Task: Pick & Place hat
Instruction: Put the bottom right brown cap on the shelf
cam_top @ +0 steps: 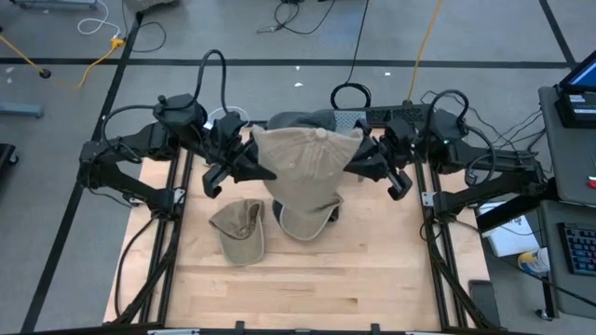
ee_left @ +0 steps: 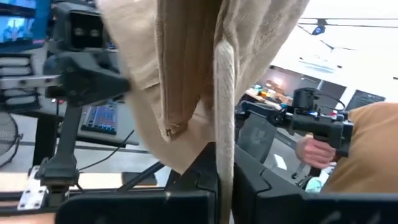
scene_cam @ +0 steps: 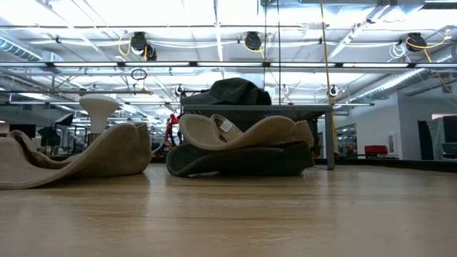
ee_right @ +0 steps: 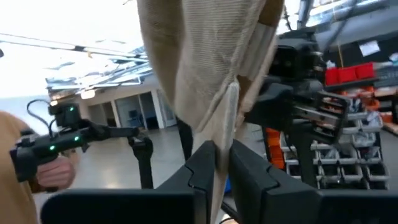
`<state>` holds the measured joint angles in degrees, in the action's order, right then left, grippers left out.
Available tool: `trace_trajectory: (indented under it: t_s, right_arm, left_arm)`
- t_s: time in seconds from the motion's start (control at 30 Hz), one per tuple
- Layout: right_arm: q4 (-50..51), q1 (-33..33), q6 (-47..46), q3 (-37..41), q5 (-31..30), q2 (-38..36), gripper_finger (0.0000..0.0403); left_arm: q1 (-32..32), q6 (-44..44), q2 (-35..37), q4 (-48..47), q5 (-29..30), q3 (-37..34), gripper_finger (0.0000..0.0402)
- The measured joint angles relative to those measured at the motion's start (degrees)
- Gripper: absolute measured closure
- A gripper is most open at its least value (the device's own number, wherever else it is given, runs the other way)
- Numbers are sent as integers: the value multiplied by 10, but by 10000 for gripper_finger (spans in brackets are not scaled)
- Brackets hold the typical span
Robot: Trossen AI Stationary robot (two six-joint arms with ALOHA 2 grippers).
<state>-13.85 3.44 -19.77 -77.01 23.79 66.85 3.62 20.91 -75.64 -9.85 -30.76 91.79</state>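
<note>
A: Look, both arms have the tan hat (cam_top: 303, 163) up in the air between them, over the back half of the table (cam_top: 372, 270).

B: Yes. The left gripper (cam_top: 250, 166) has one edge, the right gripper (cam_top: 358, 160) the other. The cloth hangs spread between the two.

A: Are they really clamped on it?

B: From the left wrist you can see a seam of the hat (ee_left: 224, 124) running down between its two dark fingers (ee_left: 205, 168), pinched tight. Same on the right wrist: the hat (ee_right: 211, 68) drops into the narrow gap between the fingers (ee_right: 199, 165), which are closed on the fabric.

A: And the others on the table?

B: A second tan hat (cam_top: 239, 229) lies crumpled on the wood, toward the left. Just beside it, under the held one, sits a dark hat (cam_top: 279, 216) with another tan one (cam_top: 307, 221) resting on top of it. From table height that stack (scene_cam: 243, 146) is clear: tan over dark, and the loose hat (scene_cam: 78, 157) lies apart from it.

A: There's somebody behind, too.

B: A hand (ee_left: 314, 151) gripping a black device, seen past the held cloth. The tan sleeve (ee_left: 367, 149) is next to it.
</note>
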Motion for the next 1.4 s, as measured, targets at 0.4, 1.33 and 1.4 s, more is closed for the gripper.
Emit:
trace_trajectory:
  t_s: [0.4,1.33,1.4]
  right_arm:
    - [2,-10,-151,0,8,-13,294]
    - [-28,-58,-548,94,-343,-39,211]
    - [-115,-58,-547,125,-348,-39,214]
  left_arm:
    - [-3,-83,8,1,6,-2,389]
    - [-36,-466,81,-213,431,-1,393]
    - [-44,-484,81,-219,465,-1,393]
